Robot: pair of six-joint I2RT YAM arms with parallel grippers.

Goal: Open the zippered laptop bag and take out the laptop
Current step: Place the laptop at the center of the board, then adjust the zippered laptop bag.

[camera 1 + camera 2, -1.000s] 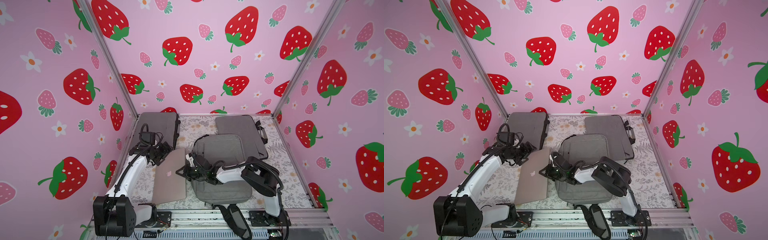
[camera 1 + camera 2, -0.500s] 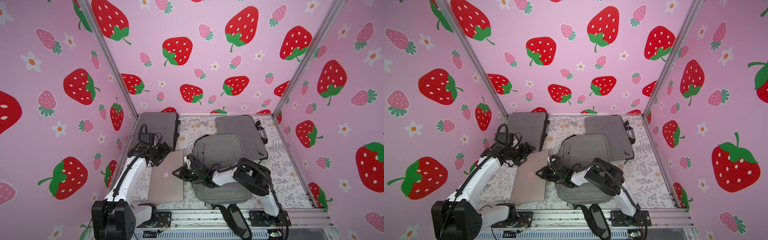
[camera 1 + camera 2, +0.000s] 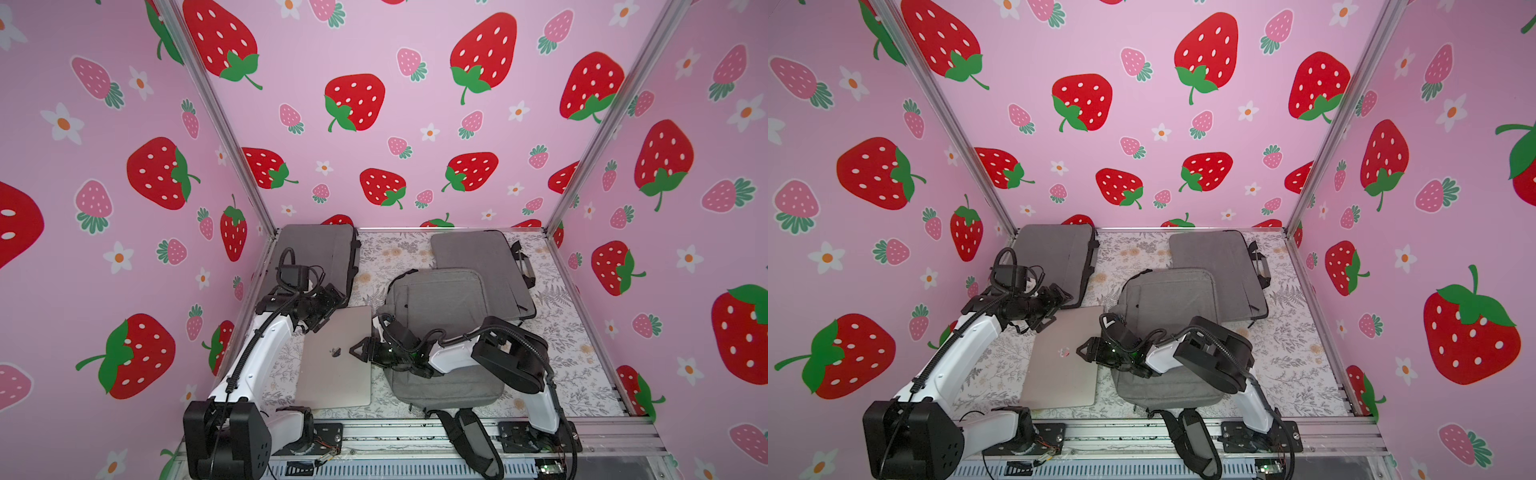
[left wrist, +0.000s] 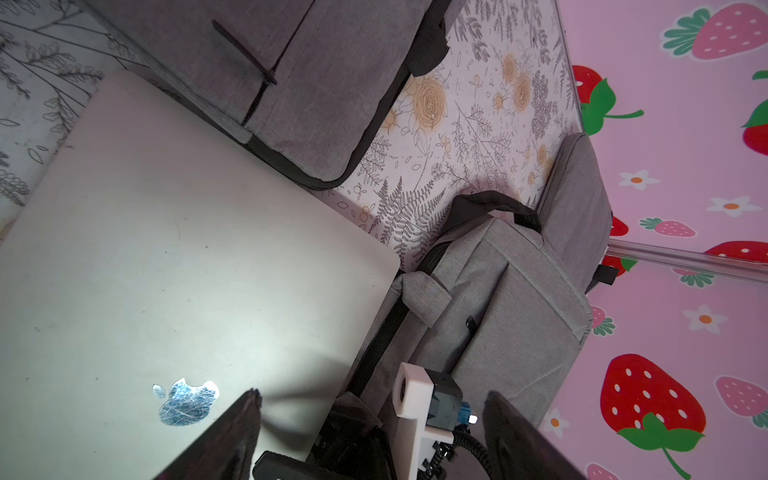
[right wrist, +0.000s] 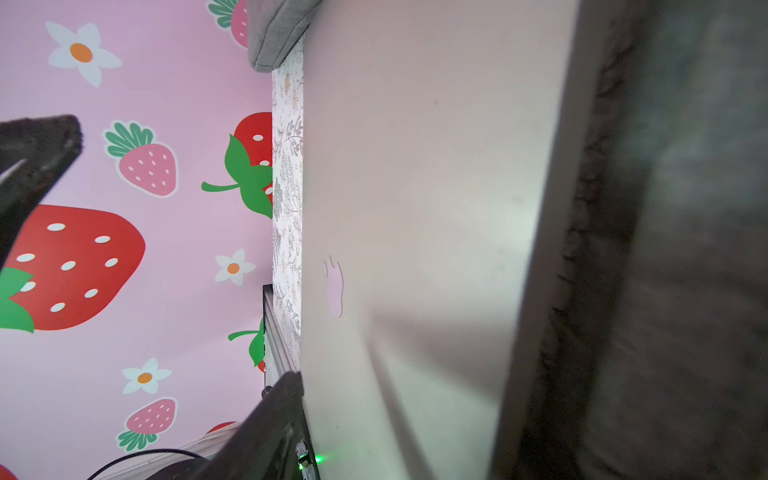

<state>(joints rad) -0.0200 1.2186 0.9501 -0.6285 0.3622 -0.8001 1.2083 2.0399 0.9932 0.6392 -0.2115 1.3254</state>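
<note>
Laptop (image 3: 336,357) flat on desk, beside laptop bag (image 3: 444,307). Left gripper (image 3: 328,311) and right gripper (image 3: 360,350) both released, empty. Risk: right gripper sits low and could scrape the lid.

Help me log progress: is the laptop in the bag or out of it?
Out. The silver laptop lies flat, lid shut, on the table beside the middle grey bag, not inside it, in both top views.

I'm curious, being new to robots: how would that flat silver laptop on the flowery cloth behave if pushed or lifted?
The flat silver laptop looks rigid, so it would probably move in one piece without sagging. Its smooth, reflective lid may be slippery to grip. Lying flat on the flowery tablecloth, it seems unlikely to tip or roll.
</note>
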